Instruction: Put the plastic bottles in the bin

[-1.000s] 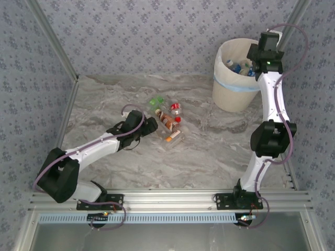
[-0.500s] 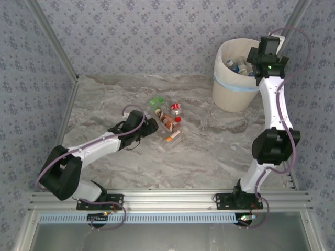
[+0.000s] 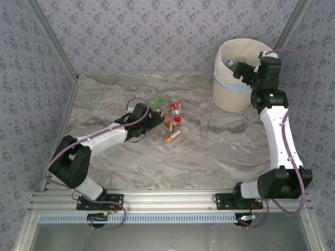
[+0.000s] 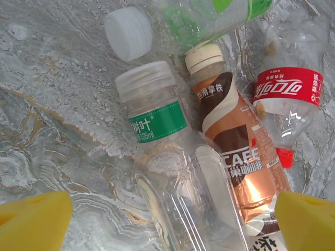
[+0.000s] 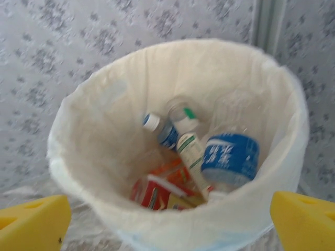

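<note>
Nearest, at the left base: elbow folded low, forearm stretched flat across the marbled desk (image 3: 209,151) toward the middle. At its tip, the left end effector (image 3: 151,122), spread wide and empty, yellow pads (image 4: 34,217) framing a heap of plastic bottles (image 3: 168,123) lying on their sides just ahead. Seen from the left wrist: a clear, green-banded bottle (image 4: 199,209) closest between the pads, beside a brown coffee bottle (image 4: 238,157); beyond, a red Coca-Cola bottle (image 4: 288,97) and a green-labelled bottle (image 4: 209,18). Judged as the pick-up step: next, easing forward and down to set the pads either side of one bottle alone, probably the clear one, before closing; crowded neighbours likely to be nudged or pinched along. Farther, at the back right, the right arm standing tall, wrist bent toward the bin (image 3: 230,94); right end effector (image 3: 239,70) parted with nothing held, poised at the mouth above several bottles inside, a blue-labelled bottle (image 5: 230,157) among them.
</note>
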`<state>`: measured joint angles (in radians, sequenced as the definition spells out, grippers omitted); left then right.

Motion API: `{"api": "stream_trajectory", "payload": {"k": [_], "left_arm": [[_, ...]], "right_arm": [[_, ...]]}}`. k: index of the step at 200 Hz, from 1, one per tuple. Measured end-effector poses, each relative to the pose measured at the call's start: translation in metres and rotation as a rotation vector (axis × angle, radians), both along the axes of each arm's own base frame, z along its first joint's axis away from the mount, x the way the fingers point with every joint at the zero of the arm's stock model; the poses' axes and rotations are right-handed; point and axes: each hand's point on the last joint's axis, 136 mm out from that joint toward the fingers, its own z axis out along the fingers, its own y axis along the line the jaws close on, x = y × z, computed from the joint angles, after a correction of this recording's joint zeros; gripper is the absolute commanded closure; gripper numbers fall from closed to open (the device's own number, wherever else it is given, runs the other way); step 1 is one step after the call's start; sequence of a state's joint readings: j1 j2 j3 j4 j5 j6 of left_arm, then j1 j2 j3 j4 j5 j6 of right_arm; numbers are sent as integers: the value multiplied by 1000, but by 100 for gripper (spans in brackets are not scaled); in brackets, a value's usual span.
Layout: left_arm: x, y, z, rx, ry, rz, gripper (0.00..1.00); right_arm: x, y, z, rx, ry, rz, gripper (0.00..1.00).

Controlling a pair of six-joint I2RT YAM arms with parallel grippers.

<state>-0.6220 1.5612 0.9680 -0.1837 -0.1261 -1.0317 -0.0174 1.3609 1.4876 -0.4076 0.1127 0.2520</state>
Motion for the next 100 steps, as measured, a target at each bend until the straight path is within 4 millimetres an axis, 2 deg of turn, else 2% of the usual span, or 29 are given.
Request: {"api": "stream_trajectory", "payload": {"k": [10, 21, 33, 72, 100], "left_arm": [[-2, -3, -3, 9, 27, 4, 5], [-2, -15, -5, 13, 42, -11, 4], [-4, -29, -9, 17, 59, -30, 4], [-14, -52, -26, 65, 129, -65, 7], [-15, -54, -39, 104, 161, -54, 15]], "right_arm": [[-4, 6, -3, 27, -21, 22, 0], [-16, 11, -18, 50, 8, 39, 0], [-26, 15, -26, 68, 22, 49, 0], [-40, 18, -26, 91, 10, 58, 0], [-41, 19, -29, 97, 14, 63, 0]]}}
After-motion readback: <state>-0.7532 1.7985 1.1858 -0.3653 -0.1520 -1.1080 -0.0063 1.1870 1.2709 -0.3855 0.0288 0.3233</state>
